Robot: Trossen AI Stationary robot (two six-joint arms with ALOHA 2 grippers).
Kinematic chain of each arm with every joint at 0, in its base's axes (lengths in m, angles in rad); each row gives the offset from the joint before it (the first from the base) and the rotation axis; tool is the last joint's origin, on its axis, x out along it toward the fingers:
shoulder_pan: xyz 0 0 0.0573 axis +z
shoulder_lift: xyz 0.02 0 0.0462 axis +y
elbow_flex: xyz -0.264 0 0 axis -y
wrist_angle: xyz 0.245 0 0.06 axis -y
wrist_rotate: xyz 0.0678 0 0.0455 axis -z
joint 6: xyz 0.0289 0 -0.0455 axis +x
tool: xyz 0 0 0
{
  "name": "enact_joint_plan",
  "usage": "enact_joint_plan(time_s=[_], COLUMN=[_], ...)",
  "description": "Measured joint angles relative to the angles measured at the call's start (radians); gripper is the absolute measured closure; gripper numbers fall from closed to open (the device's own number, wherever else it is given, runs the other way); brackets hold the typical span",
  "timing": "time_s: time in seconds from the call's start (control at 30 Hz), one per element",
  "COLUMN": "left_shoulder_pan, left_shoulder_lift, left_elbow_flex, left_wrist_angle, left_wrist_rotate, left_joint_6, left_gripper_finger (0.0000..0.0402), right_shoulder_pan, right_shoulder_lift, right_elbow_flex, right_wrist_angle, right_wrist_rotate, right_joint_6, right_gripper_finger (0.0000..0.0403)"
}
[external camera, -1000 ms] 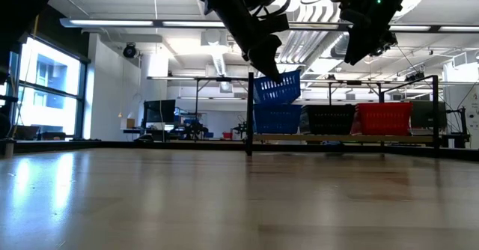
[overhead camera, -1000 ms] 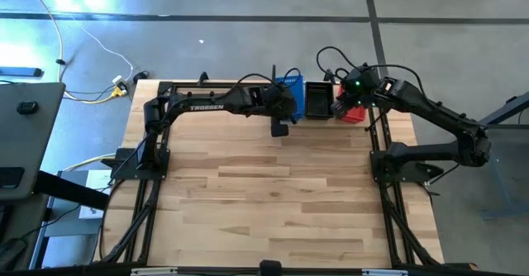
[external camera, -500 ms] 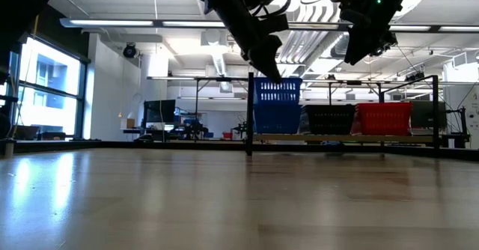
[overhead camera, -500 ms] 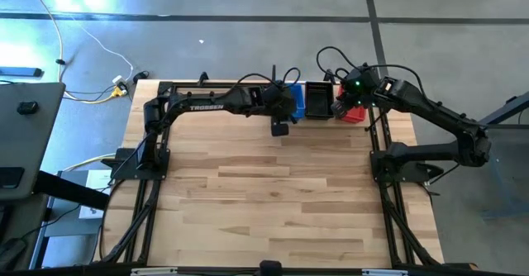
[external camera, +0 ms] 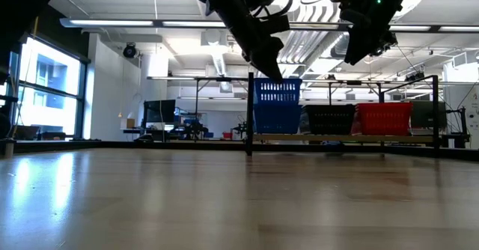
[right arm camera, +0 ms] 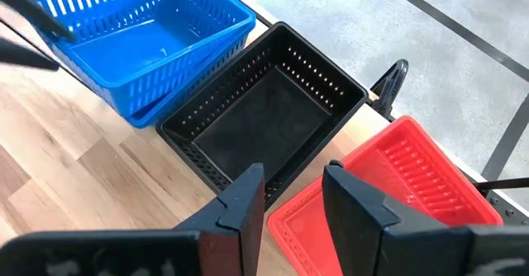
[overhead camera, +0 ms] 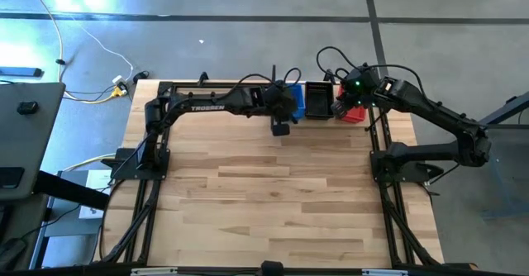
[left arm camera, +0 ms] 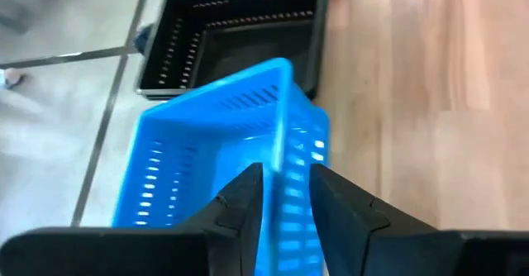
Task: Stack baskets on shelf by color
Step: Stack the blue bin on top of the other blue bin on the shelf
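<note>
Left wrist view: my left gripper (left arm camera: 285,195) parted, fingers straddling blue basket (left arm camera: 223,144) wall; right gripper (right arm camera: 293,197) open over red basket (right arm camera: 397,195).

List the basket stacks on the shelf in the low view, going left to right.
Blue baskets → black baskets → red baskets, all side by side on the shelf. The blue stack stands taller than the other two.
</note>
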Motion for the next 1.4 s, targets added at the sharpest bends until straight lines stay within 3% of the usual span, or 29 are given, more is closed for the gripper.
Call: enact_joint_plan(time_s=[0.73, 1.03, 1.4], left_shoulder_pan=[-0.017, -0.016, -0.012], left_shoulder_lift=[0.001, 0.001, 0.051], left_elbow_flex=[0.0, -0.001, -0.002], left_wrist_angle=[0.03, 0.001, -0.011], left_wrist_rotate=[-0.101, -0.03, -0.017], left_joint_6=[0.078, 0.05, 0.042], left_gripper_finger=[0.0397, 0.0381, 0.035], right_shoulder_pan=[0.0, 0.0, 0.0], right_shoulder_lift=[0.0, 0.0, 0.0], right_elbow_flex=[0.0, 0.0, 0.0], right_wrist_angle=[-0.007, -0.007, -0.007], right_wrist_rotate=[0.0, 0.0, 0.0], right_joint_6=[0.0, 0.0, 0.0], right_gripper_finger=[0.0292, 0.0292, 0.0292])
